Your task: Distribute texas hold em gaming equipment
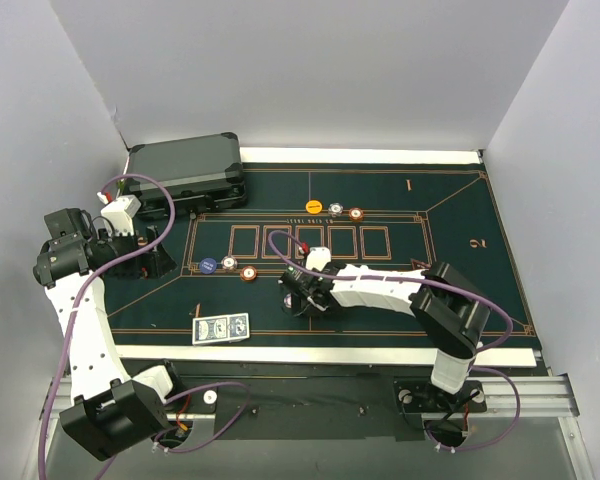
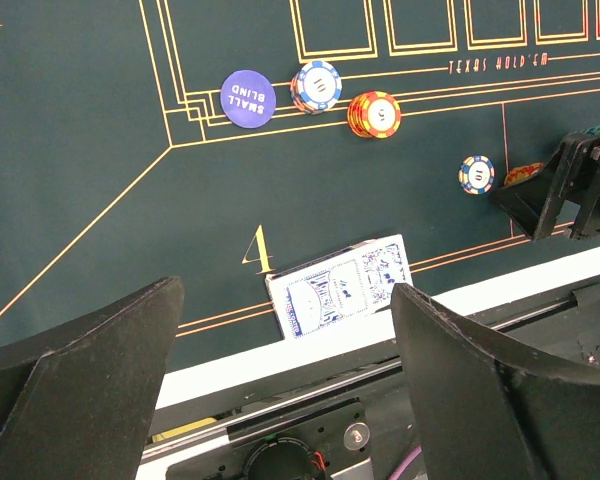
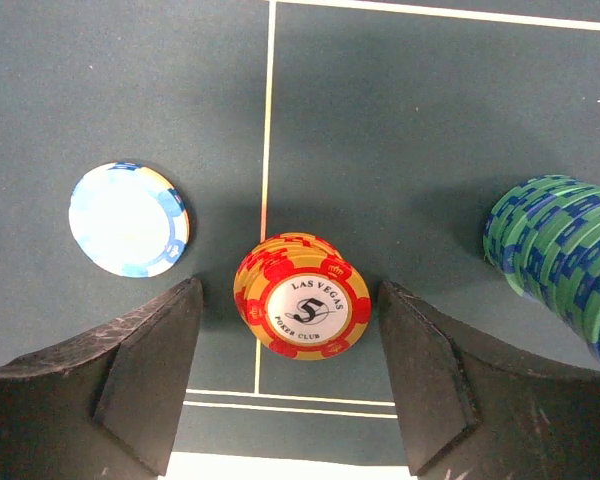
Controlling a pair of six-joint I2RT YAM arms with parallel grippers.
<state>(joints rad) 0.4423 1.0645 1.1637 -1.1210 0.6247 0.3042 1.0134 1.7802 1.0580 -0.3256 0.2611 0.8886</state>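
Right gripper point(image 3: 290, 300) straddles red-and-yellow chip stack point(image 3: 302, 305) on green felt point(image 1: 460, 280); jaws part-open, gaps either side, nothing gripped. White-blue chip point(image 3: 128, 218) and green-blue stack point(image 3: 560, 255) flank it. Left gripper point(image 2: 285, 300) gapes wide, empty. Cards point(image 2: 340, 285) lie face-down at felt's near edge.

A dark green felt mat point(image 1: 460, 290) printed with gold lines and a row of five boxes covers most of the white counter point(image 1: 380, 355). At the mat's far left corner a dark grey hard case point(image 1: 185, 172) lies flat and shut
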